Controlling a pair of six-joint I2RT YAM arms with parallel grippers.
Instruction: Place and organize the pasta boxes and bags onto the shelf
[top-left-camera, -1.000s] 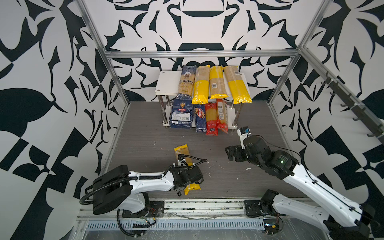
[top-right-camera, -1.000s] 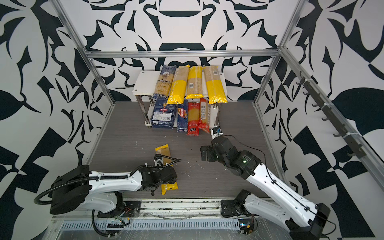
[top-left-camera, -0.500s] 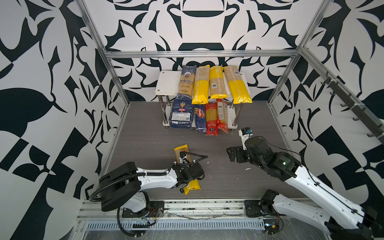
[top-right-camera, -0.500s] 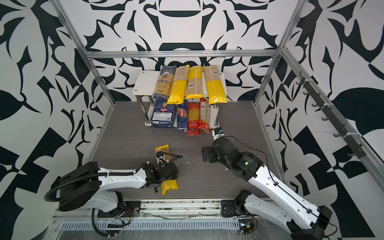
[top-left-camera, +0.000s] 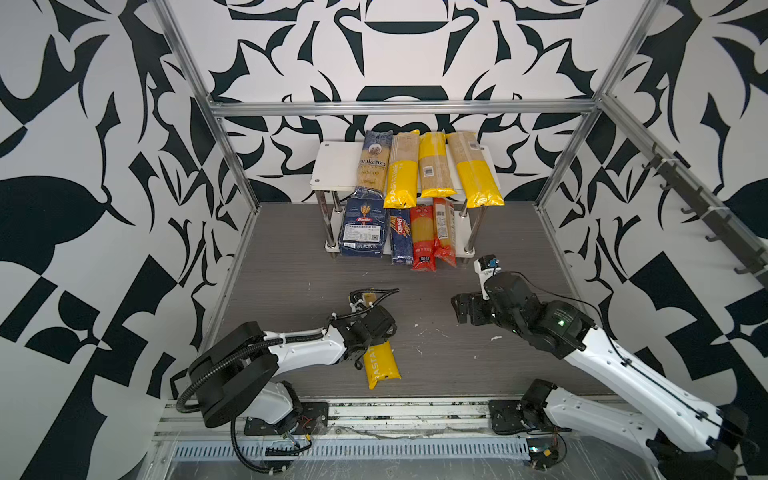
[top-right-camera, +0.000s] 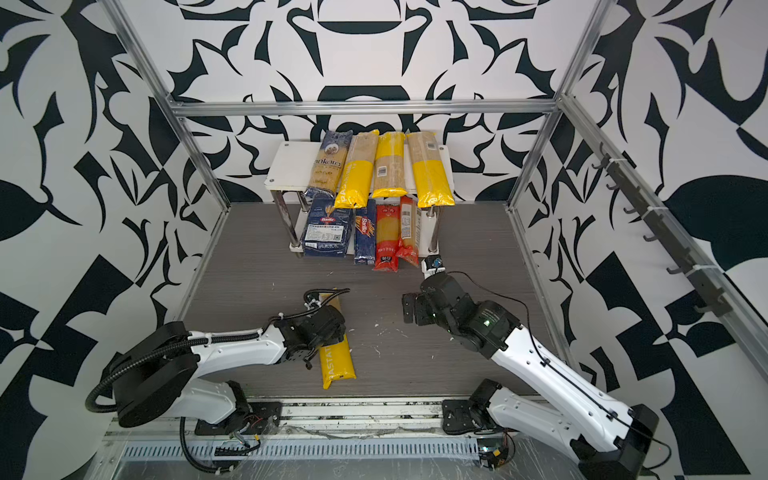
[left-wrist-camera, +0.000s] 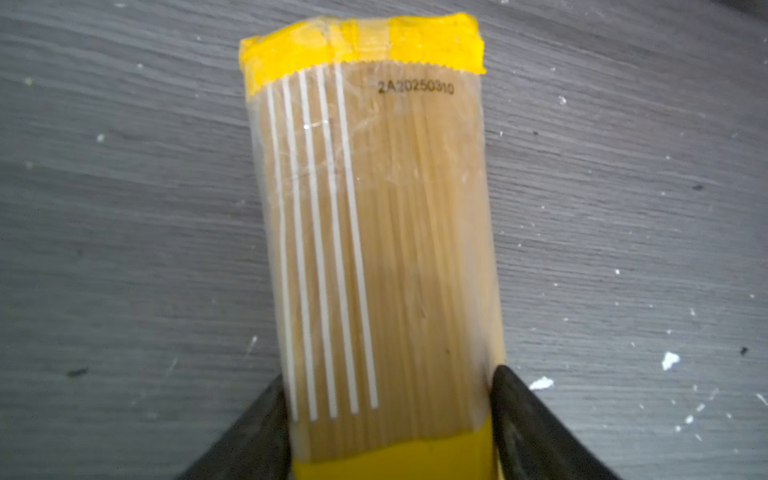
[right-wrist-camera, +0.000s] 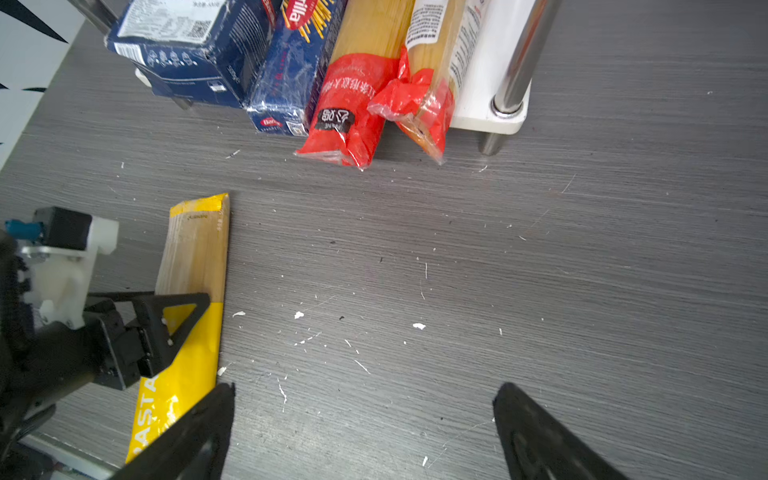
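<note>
The left pincer (left-wrist-camera: 390, 374) is closing on the long sides of a yellow bag (left-wrist-camera: 374, 208) lying flat on the grey surface (left-wrist-camera: 124, 249), well apart from the shelf (top-left-camera: 332, 168). The right pincer (right-wrist-camera: 365, 387) hangs over the surface nearby, its jaws wide apart.
</note>
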